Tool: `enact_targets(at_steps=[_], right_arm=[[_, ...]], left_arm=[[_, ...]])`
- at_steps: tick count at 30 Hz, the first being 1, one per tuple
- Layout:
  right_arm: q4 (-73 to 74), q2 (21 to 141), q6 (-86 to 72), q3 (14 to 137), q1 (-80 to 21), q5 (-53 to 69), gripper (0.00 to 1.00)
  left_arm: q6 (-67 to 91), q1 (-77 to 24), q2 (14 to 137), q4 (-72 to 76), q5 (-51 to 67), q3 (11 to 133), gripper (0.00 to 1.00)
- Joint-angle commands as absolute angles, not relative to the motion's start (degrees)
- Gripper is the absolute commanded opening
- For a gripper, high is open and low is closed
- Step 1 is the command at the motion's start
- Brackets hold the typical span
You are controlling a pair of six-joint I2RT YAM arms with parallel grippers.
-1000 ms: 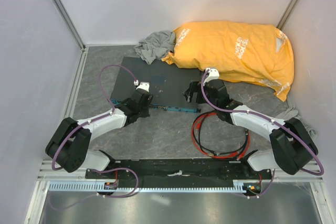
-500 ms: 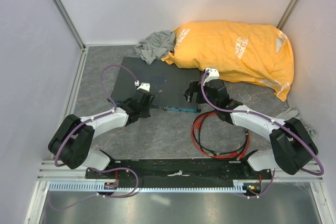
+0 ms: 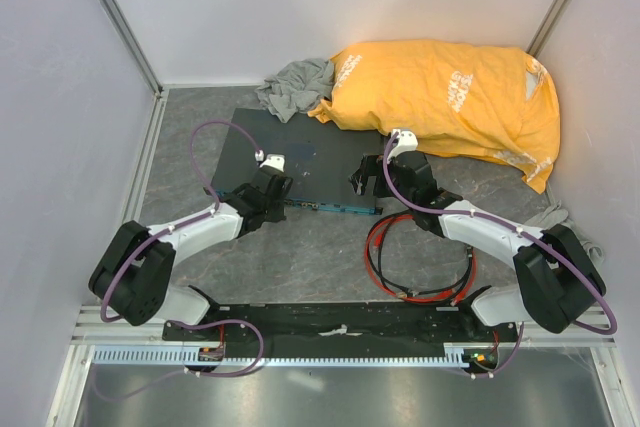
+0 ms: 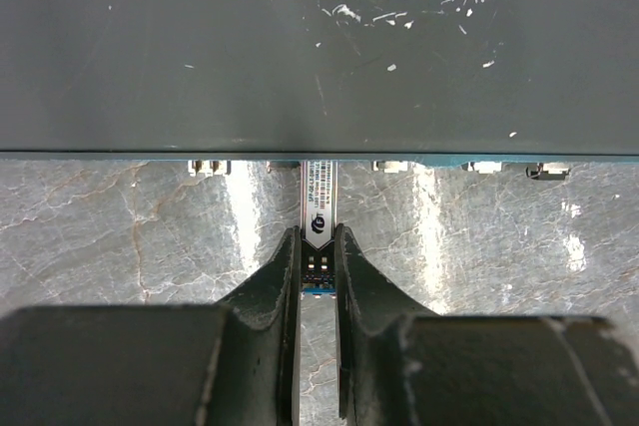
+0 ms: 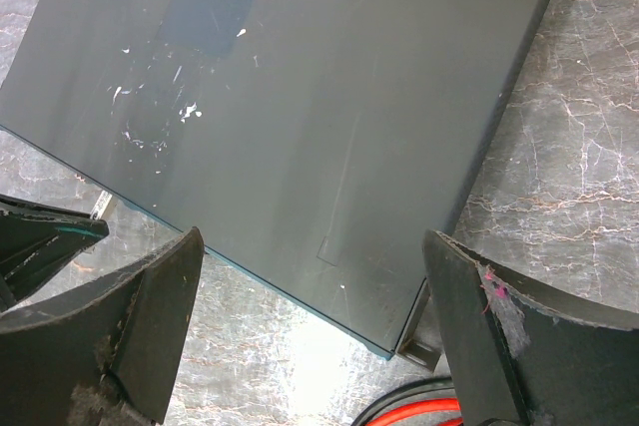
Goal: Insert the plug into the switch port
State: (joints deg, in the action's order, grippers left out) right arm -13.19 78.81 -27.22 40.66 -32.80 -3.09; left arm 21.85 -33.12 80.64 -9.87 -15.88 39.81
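Looks bright and evenly lit from overhead, with white glare patches on the marbled desk (image 4: 245,212) in both wrist views, soft faint shadows, and sharp focus across the top view.

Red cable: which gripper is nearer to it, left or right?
Right. The right gripper hovers open over the right end of the switch, just beyond the red cable coil. The left gripper sits farther left at the front edge, jaws shut on a small labelled module.

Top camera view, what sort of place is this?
Probably a robot test cell in a lab: white panel walls enclose a small table, the left arm and right arm are mounted at its edge, and a grey switch box lies on it.
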Motion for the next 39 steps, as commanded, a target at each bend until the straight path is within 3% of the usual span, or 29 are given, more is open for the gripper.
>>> enact_targets(at_steps=[1, 39], right_arm=[[-15.0, 78.7, -27.1, 41.0, -33.0, -3.3, 0.98], [-16.2, 79.3, -27.6, 40.5, -33.0, -1.8, 0.98]], left_arm=[[21.2, -32.5, 78.8, -9.6, -16.7, 42.5, 0.02], [16.8, -30.8, 87.5, -2.4, -17.7, 48.9, 0.02]])
